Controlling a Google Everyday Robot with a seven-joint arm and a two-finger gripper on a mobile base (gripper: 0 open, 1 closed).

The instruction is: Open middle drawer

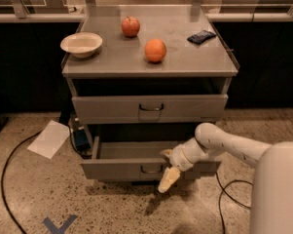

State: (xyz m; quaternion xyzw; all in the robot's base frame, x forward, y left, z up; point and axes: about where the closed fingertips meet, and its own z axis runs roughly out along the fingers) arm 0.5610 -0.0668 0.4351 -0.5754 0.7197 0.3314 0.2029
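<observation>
We see the middle drawer [118, 169] at lower ctr of the frame, well pulled out of the grey cabinet: its shallow tray interior shows behind the low front, and as far as we can see nothing lies in it. The small dark wire handle [151, 169] sits mid-front. Above it the taller-fronted upper drawer [112, 108] juts out only a bit.

The gripper [167, 166] is at the drawer front, just right of the handle, w/ the white arm [224, 143] coming in from lower right. The fingers [168, 179] stand apart: one pale tip hangs down in front of and below the drawer face, the other shows as a short tan stub by the front's top edge. They aren't on the handle. We can't tell whether they press on the front itself, so we read them as spread and holding nothing.

Progress, as we judge it: the task looks basically done, since the drawer is open enough to show most of its tray. What's left is at most a little more pull, then backing the gripper clear w/o nudging the front shut.

On the counter [185, 62], upper part of frame: a bowl [81, 44] at left, an apple [130, 26], an orange [155, 50] and a dark packet [202, 36] at right, all apart from one another.
</observation>
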